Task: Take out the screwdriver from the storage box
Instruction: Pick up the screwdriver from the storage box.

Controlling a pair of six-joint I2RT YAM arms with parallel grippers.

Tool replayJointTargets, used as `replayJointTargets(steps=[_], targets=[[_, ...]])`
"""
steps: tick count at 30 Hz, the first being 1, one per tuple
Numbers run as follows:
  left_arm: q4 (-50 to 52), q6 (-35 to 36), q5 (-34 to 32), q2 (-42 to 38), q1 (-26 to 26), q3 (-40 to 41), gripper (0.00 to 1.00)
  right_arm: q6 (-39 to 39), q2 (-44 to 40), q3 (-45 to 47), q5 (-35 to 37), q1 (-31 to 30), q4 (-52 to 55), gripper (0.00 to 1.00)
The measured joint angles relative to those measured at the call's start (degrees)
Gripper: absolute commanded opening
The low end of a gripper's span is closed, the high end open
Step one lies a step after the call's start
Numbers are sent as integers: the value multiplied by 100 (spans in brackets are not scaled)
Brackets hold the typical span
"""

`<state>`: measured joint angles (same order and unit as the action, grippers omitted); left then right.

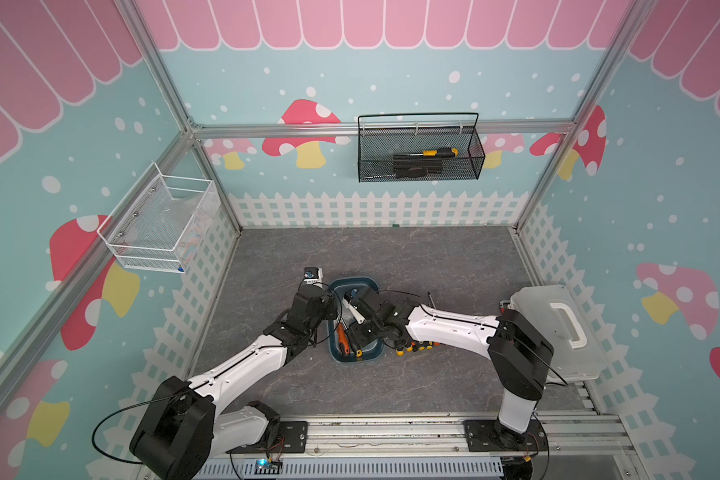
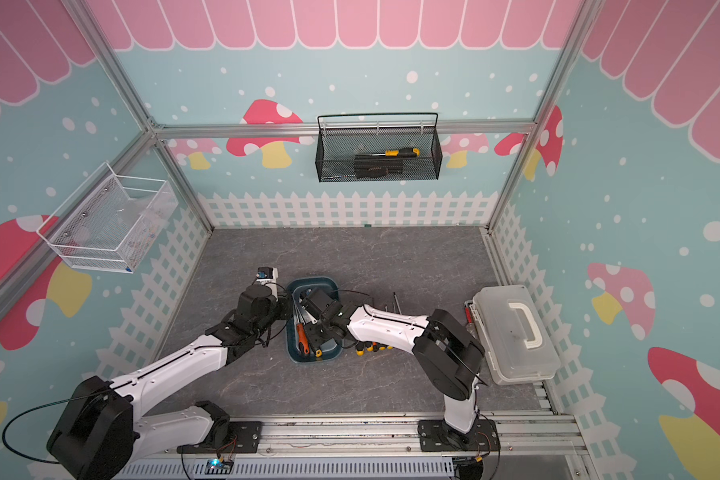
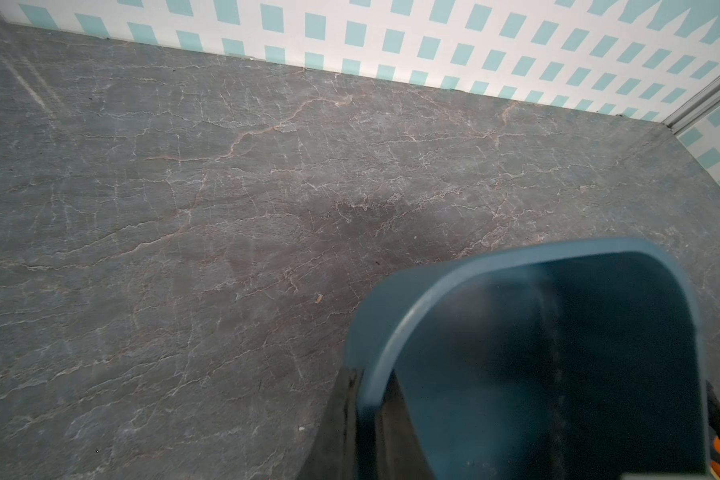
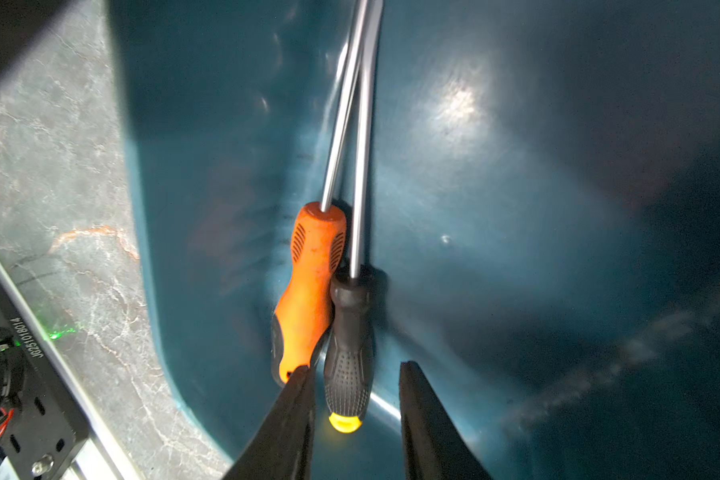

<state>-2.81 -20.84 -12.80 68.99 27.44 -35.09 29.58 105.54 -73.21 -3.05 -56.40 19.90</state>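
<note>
Nearest, left gripper [image 3: 366, 386]: clenched on the wall of the box [image 3: 516, 253], one finger outside and one inside, at the lower middle of its wrist frame.
Next, right gripper [image 4: 354, 370]: down inside the box, jaws apart, straddling the handle of the black screwdriver [image 4: 350, 357] without squeezing it; one fingertip sits at the butt of the orange screwdriver [image 4: 308, 291].
Box [image 1: 352, 280] [image 2: 312, 279]: teal tub on the grey table [image 1: 391, 257], lower centre in both top views.
Orange screwdriver: flat in the box along its wall, shaft running to the top of the wrist frame.
Black screwdriver: yellow-capped, just beside the orange one, handles touching, shafts drawing together toward the top.
Loose screwdrivers [image 1: 414, 347]: a row of yellow-tipped handles on the table just right of the box, partly under the right arm.
Case [image 1: 582, 357]: white, lidded, at the table's right edge.
White basket [image 1: 150, 224]: on the left wall, left of frame.
Black basket [image 1: 371, 166]: upper centre, on the back wall, a yellow-handled screwdriver [image 1: 439, 152] lying in it.
</note>
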Motion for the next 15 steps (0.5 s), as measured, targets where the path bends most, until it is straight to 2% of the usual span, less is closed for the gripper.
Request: replayJointTargets(steps=[15], targets=[[11, 0, 0, 0, -4, 2, 0, -17, 601, -326, -22, 4, 11, 37]])
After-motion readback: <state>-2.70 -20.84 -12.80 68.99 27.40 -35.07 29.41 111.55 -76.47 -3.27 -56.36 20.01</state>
